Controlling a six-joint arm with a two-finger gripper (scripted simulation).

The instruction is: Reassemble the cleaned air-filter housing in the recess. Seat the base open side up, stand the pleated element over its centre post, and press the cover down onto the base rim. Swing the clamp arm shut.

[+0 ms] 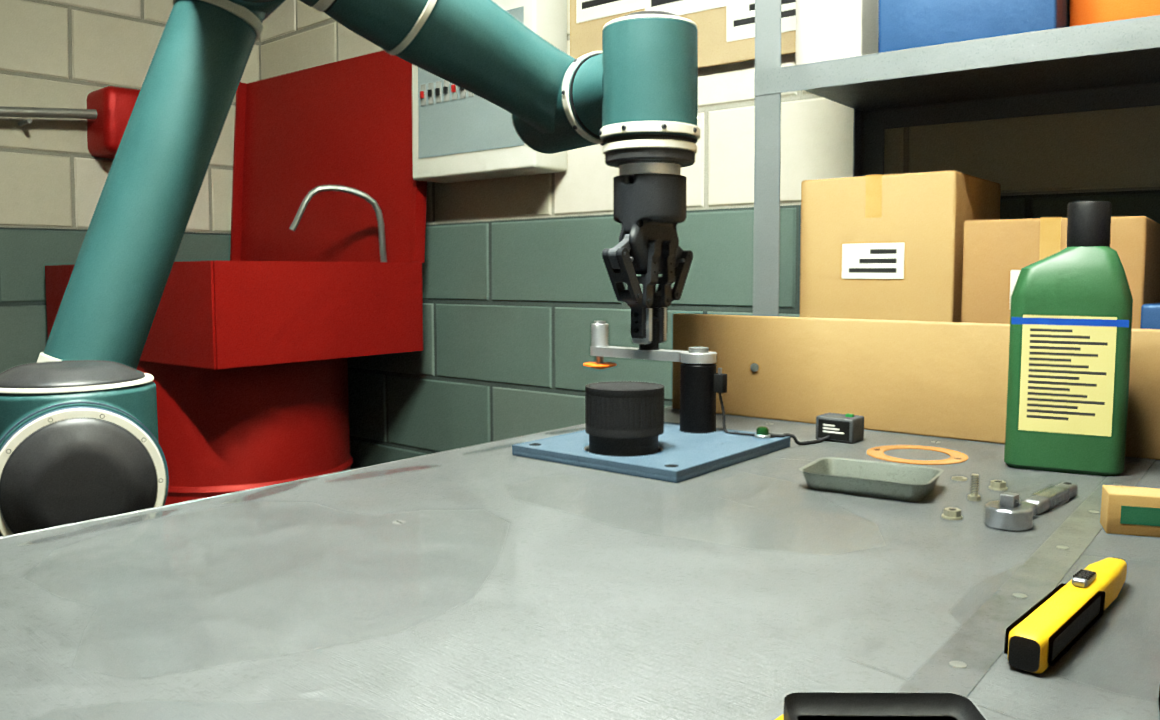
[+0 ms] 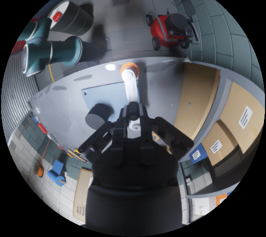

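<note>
The grey clamp arm (image 1: 647, 352) (image 2: 130, 87) reaches out level from its black pivot post (image 1: 697, 392) at the back of the blue base plate (image 1: 650, 450), and my gripper (image 1: 650, 338) (image 2: 133, 114) has closed on its middle from above. The arm's free end carries an upright grey knob (image 1: 600, 338) with an orange pad (image 1: 598, 364) (image 2: 129, 68) under it. The black housing (image 1: 625, 416) (image 2: 97, 117), with its ribbed cover on, stands in the plate in front of the arm. The arm does not lie over the housing.
A shallow grey tray (image 1: 871, 477) lies right of the plate, with an orange gasket ring (image 1: 917, 454), a small black box (image 1: 840, 427) on a cable, loose nuts and a wrench (image 1: 1026, 508). A green bottle (image 1: 1070, 352), cardboard boxes and a yellow knife (image 1: 1065, 614) fill the right.
</note>
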